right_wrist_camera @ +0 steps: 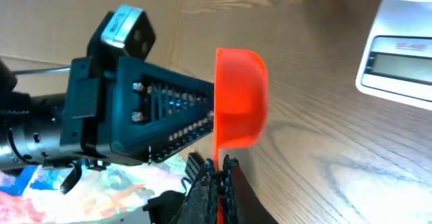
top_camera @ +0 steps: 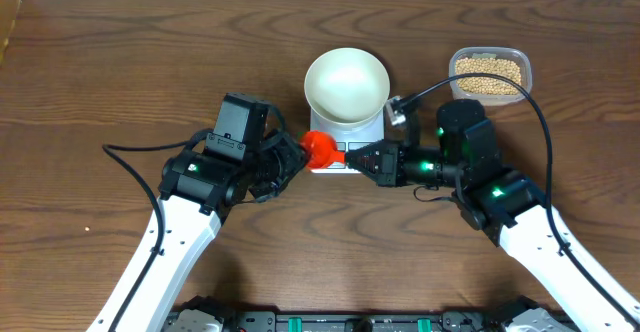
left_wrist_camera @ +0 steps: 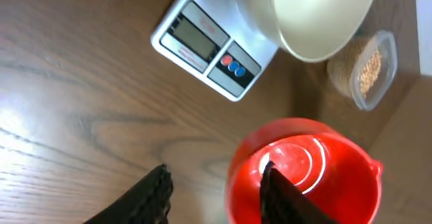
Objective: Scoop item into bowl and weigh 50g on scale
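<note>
The white bowl (top_camera: pixel 345 82) stands empty on the white scale (top_camera: pixel 372 130), whose display and red and blue buttons show in the left wrist view (left_wrist_camera: pixel 202 45). The tan beans (top_camera: pixel 488 75) lie in a clear tub at the back right. A red scoop (top_camera: pixel 320 149) hangs in front of the scale, empty (left_wrist_camera: pixel 304 177). My right gripper (right_wrist_camera: pixel 219 170) is shut on the scoop's thin handle. My left gripper (left_wrist_camera: pixel 216 183) is open, with one finger inside the scoop's cup and the other outside its wall.
The clear plastic tub (left_wrist_camera: pixel 370 72) stands on the wood table right of the bowl. Black cables run from both arms. The bowl (left_wrist_camera: pixel 324 15) overhangs the scale's back. The scale's display shows at the right in the right wrist view (right_wrist_camera: pixel 398 65).
</note>
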Controlling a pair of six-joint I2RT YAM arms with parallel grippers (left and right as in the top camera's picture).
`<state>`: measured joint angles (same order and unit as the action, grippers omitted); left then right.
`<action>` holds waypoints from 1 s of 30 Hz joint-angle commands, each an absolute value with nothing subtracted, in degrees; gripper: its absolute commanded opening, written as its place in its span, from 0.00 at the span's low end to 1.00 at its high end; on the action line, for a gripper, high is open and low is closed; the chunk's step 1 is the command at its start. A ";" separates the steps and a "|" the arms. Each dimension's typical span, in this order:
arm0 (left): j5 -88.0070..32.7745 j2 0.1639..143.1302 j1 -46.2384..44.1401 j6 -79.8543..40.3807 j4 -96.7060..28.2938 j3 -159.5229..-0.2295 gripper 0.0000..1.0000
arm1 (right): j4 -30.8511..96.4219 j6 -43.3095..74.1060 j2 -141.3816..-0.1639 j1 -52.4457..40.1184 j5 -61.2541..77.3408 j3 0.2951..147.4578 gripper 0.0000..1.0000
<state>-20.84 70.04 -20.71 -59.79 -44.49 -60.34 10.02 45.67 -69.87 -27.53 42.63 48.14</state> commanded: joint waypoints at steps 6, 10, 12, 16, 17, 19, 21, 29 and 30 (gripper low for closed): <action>-11.70 70.00 -20.82 -57.23 -45.89 -60.42 0.48 | 10.26 40.40 -70.02 -22.98 42.09 48.25 0.01; -10.83 70.00 -20.82 -47.97 -46.17 -60.42 0.48 | 9.98 39.03 -70.02 -21.58 41.87 48.25 0.01; -10.85 70.00 -20.82 -43.40 -46.24 -60.42 0.48 | 9.69 38.04 -70.02 -21.41 41.67 48.25 0.01; -10.87 70.11 -20.82 -38.28 -47.55 -60.07 0.48 | 8.08 36.91 -70.02 -21.41 38.87 48.25 0.01; -10.90 70.11 -20.84 -37.89 -47.99 -60.05 0.48 | 7.53 36.73 -70.02 -21.41 38.85 48.25 0.01; -10.90 70.11 -20.82 -36.62 -48.88 -60.05 0.48 | 4.75 36.64 -70.02 -21.41 38.85 48.27 0.01; -10.87 70.11 -20.82 -35.14 -48.93 -60.05 0.48 | 3.84 36.47 -70.02 -21.37 38.24 48.31 0.01; -11.09 70.11 -20.95 -25.69 -46.37 -60.05 0.45 | 3.51 35.09 -69.63 -12.71 37.95 48.99 0.01; -11.60 70.11 -20.99 -24.56 -46.41 -60.05 0.45 | 3.64 35.09 -69.36 -11.33 38.09 48.99 0.01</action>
